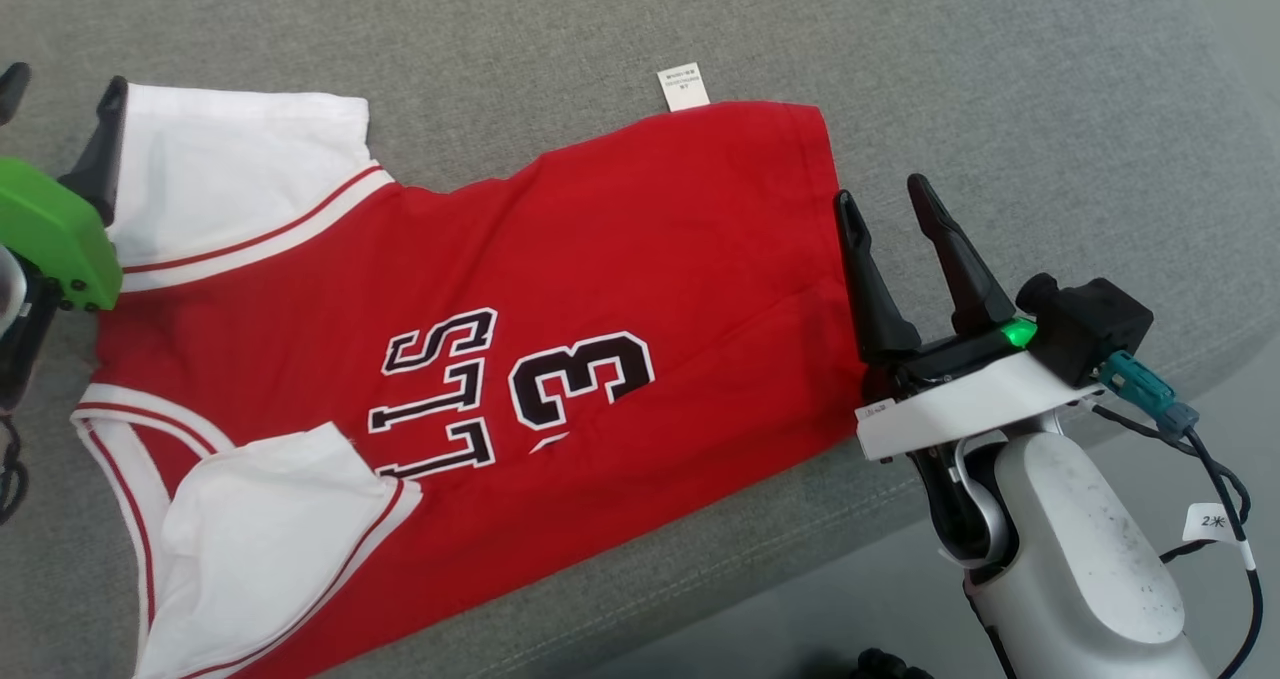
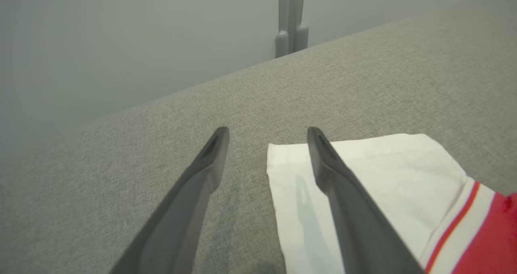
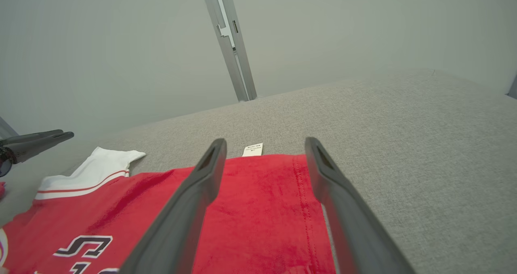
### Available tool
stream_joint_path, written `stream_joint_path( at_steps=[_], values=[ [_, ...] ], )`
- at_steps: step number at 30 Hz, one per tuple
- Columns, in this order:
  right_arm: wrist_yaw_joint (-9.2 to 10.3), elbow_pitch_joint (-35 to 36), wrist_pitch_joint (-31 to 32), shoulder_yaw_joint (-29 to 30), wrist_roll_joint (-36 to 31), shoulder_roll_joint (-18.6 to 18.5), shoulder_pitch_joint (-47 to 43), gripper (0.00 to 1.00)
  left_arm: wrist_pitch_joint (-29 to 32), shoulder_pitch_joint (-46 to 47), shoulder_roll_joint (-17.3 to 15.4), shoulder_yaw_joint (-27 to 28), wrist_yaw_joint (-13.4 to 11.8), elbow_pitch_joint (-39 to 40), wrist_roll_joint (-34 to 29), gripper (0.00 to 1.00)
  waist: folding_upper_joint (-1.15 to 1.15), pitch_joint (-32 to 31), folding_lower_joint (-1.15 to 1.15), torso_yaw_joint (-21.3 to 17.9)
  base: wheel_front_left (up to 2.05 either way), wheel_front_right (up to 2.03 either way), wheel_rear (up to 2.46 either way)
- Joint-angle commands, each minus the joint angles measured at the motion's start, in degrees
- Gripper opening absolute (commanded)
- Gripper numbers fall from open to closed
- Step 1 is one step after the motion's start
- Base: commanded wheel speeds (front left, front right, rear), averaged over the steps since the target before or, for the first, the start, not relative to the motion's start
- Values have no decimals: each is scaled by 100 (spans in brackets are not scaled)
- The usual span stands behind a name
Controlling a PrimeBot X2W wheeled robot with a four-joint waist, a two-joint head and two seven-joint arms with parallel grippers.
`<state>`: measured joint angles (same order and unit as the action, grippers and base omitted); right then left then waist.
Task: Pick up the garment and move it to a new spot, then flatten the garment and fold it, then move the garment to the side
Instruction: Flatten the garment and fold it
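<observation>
The garment (image 1: 560,289) is a red jersey with white sleeves and black "3" lettering. It lies spread flat on the grey cushioned surface (image 1: 900,59), collar to the left and hem to the right. My left gripper (image 1: 60,99) is open at the far-left white sleeve (image 2: 383,173); one finger is over the sleeve's corner and the other over bare fabric (image 2: 266,132). My right gripper (image 1: 882,191) stands open just off the hem, its fingers straddling the hem's far corner (image 3: 265,141). Nothing is between either pair of fingers. A white label (image 3: 253,149) sticks out from the far side edge, near the hem.
The cushion's front edge (image 1: 760,579) runs diagonally at the lower right, with floor below it. A cable (image 1: 1215,479) trails from my right wrist. Behind the surface are a pale wall and a grey post (image 3: 232,44). Bare grey fabric lies beyond and to the right of the jersey.
</observation>
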<state>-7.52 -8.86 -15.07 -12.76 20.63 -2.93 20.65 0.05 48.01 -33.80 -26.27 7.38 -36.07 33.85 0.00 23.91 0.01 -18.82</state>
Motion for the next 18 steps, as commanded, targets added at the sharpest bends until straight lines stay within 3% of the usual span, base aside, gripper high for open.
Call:
stream_joint_path(
  at_steps=[1, 5, 18],
  values=[
    [6, 39, -26, -15, 51, 3, 76, 100, 35, 133, -121, -72, 7, -58, 192, 100, 0, 254, -1, -250, 0, 0, 0],
    [6, 19, -26, -35, 98, 5, 111, 100, 116, 270, -362, -321, 6, -315, 605, 100, 0, 326, -1, -321, 0, 0, 0],
    [6, 38, -26, -85, 155, 0, 173, 100, 222, 680, -494, -1088, 8, -816, 1160, 100, 0, 502, -1, -435, 0, 0, 0]
  ],
)
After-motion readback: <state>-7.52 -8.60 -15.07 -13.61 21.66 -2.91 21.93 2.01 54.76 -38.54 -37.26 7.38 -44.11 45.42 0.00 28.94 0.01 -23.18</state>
